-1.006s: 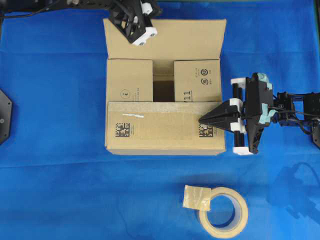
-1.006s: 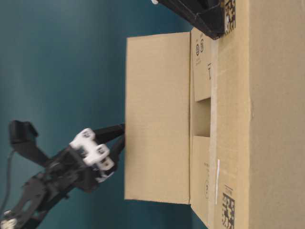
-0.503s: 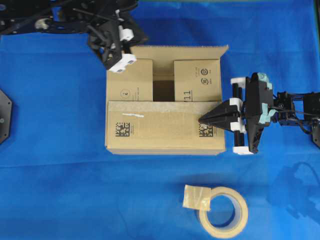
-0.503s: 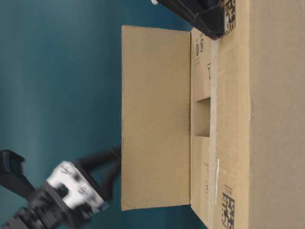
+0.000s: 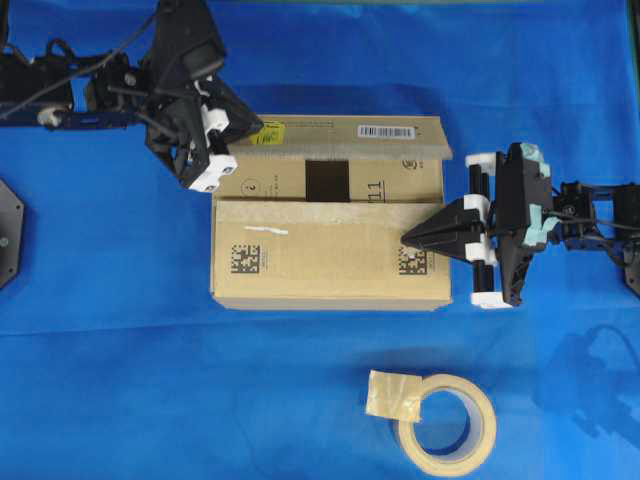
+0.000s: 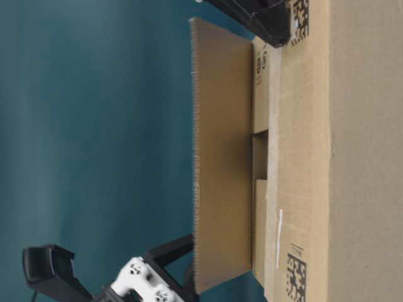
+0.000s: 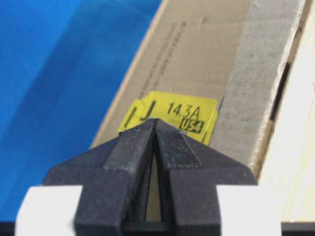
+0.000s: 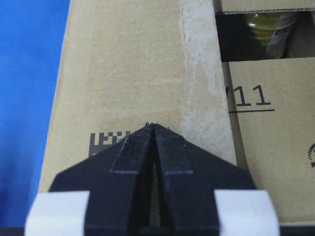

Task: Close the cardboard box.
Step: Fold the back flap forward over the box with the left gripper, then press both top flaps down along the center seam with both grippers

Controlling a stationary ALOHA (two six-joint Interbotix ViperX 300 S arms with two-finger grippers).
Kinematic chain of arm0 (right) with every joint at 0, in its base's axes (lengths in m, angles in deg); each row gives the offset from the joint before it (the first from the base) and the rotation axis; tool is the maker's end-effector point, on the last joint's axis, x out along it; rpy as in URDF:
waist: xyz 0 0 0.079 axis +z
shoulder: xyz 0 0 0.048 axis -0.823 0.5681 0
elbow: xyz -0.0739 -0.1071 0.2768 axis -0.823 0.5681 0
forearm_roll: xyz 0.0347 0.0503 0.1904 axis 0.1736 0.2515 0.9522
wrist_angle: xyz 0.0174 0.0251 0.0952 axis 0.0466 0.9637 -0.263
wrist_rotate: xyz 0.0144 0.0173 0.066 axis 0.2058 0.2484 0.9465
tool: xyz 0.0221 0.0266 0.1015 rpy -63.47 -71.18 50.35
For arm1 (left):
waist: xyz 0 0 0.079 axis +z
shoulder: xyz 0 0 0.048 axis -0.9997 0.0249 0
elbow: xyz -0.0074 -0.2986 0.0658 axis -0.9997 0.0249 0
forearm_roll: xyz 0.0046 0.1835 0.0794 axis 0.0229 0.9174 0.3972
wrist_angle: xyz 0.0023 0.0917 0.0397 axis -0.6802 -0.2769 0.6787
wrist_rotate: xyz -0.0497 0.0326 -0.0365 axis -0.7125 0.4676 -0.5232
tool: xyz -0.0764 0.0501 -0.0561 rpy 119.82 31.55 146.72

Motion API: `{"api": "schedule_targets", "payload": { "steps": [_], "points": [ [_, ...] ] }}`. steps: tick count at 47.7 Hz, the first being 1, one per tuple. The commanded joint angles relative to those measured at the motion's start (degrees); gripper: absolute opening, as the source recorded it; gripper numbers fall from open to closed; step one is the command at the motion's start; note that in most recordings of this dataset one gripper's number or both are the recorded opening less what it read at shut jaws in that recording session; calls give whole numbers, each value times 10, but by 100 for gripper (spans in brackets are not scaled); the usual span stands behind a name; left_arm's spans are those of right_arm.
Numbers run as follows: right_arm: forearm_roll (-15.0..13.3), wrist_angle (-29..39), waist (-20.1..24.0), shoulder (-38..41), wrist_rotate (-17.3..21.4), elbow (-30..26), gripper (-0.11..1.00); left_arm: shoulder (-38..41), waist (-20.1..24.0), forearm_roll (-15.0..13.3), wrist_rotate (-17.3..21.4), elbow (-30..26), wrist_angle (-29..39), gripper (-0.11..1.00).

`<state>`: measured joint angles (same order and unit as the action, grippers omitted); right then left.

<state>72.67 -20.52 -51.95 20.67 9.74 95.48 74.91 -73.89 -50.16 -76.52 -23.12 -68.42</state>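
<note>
The cardboard box sits mid-table. Its near flap lies folded flat over the two short flaps. Its far flap leans in over the opening, showing a yellow sticker and a white barcode label. In the table-level view the far flap stands tilted. A dark gap remains between the flaps. My left gripper is shut, with its tips against the far flap at the yellow sticker. My right gripper is shut, with its tips resting on the near flap's right end.
A beige tape roll with a loose tape end lies on the blue cloth in front of the box, to the right. A black mount sits at the left edge. Something yellowish shows inside the box through the gap.
The far flap has swung up from lying open outward and now leans over the box. My left gripper has moved left and nearer with it. The right gripper has stayed on the near flap.
</note>
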Motion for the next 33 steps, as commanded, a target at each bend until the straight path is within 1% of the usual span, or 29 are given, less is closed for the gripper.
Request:
{"api": "schedule_targets", "payload": {
  "steps": [1, 7, 13, 24, 33],
  "points": [
    [-1, -1, -3, -13, -1, -3, 0, -5, -8, 0, -11, 12, -34, 0],
    [-1, -1, -3, -17, -1, -3, 0, 5, -20, 0, -33, 37, -75, 0],
    [-1, -2, -3, -17, -2, -3, 0, 12, -30, 0, -46, 52, -93, 0],
    [-1, -4, -3, -16, -2, -2, 0, 17, -46, 0, -48, 69, -124, 0],
    [-1, -11, -4, -16, -3, -2, 0, 16, -47, 0, -47, 71, -138, 0]
  ]
}}
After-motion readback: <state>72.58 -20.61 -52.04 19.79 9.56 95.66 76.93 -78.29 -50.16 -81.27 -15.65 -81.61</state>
